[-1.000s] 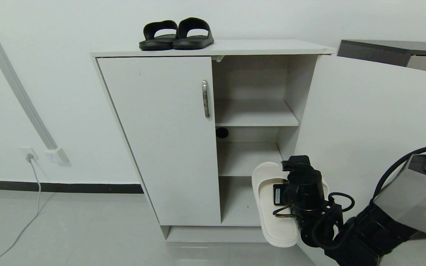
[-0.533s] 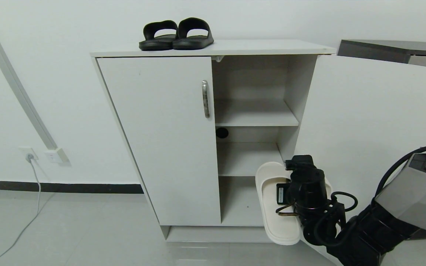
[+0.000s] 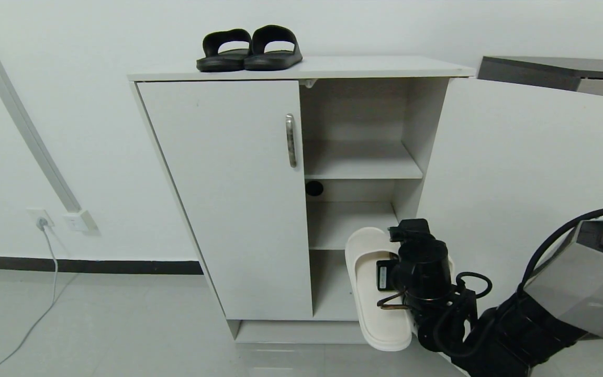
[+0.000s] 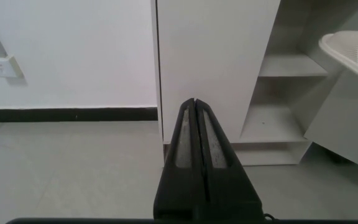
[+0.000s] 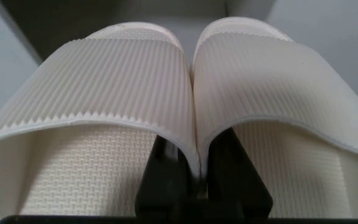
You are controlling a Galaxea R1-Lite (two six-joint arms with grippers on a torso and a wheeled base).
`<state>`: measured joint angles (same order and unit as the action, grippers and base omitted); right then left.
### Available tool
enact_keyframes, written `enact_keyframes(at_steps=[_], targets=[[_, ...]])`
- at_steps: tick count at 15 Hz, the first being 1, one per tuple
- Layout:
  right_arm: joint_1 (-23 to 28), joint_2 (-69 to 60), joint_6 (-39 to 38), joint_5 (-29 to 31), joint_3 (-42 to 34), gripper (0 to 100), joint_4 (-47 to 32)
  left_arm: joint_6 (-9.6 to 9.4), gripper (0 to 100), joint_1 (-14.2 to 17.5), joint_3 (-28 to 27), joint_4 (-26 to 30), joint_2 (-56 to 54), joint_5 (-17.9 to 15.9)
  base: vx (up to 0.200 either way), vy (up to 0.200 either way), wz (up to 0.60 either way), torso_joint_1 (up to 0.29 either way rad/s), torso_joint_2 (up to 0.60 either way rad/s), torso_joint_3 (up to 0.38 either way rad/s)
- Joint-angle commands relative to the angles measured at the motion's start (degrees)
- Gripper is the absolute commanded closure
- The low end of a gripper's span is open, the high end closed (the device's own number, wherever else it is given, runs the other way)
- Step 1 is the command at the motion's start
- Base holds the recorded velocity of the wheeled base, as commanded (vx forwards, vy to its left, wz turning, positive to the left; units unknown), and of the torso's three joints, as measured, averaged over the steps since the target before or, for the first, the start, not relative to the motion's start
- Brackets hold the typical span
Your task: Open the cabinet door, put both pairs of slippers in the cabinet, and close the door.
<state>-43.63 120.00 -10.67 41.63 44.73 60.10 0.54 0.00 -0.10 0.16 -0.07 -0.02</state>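
Slippers [image 3: 368, 296] in right tool [image 5: 196, 169]

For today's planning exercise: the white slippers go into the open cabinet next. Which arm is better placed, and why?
The right. The right gripper is shut on the white slippers, held just before the open side of the cabinet. The left gripper is shut, empty and farther from it.

Wall socket [image 3: 40, 217] with grey cable [image 3: 51, 241]; black baseboard [image 3: 97, 266] below.
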Motion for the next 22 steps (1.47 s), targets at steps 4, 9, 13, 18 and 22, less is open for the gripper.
enact_keyframes(at_steps=[4, 9, 13, 18, 22], targets=[[0.0, 7.3, -0.6, -0.9, 8.5, 100, 0.1, -0.01, 100, 0.0, 0.0, 0.0, 0.1, -0.1, 0.000, 0.000, 0.00, 0.000, 0.00, 0.000], [-0.1, 10.9, -1.6, -0.9, 11.0, 100, 0.2, -0.01, 100, 0.0, 0.0, 0.0, 0.1, -0.1, 0.000, 0.000, 0.00, 0.000, 0.00, 0.000], [-0.1, 11.8, -1.6, -1.0, 11.0, 100, 0.2, -0.01, 100, 0.0, 0.0, 0.0, 0.1, -0.1, 0.000, 0.000, 0.00, 0.000, 0.00, 0.000], [-0.1, 12.2, -1.5, -0.9, 11.2, 100, 0.2, -0.10, 100, 0.0, 0.0, 0.0, 0.1, -0.1, 0.160, 0.000, 0.00, 0.002, 0.00, 0.003], [-0.1, 11.8, -1.5, -0.8, 11.0, 100, 0.3, -0.18, 100, -0.1, 0.0, 0.0, 0.1, 0.0, 0.150, 0.000, 0.00, 0.004, 0.00, 0.002]])
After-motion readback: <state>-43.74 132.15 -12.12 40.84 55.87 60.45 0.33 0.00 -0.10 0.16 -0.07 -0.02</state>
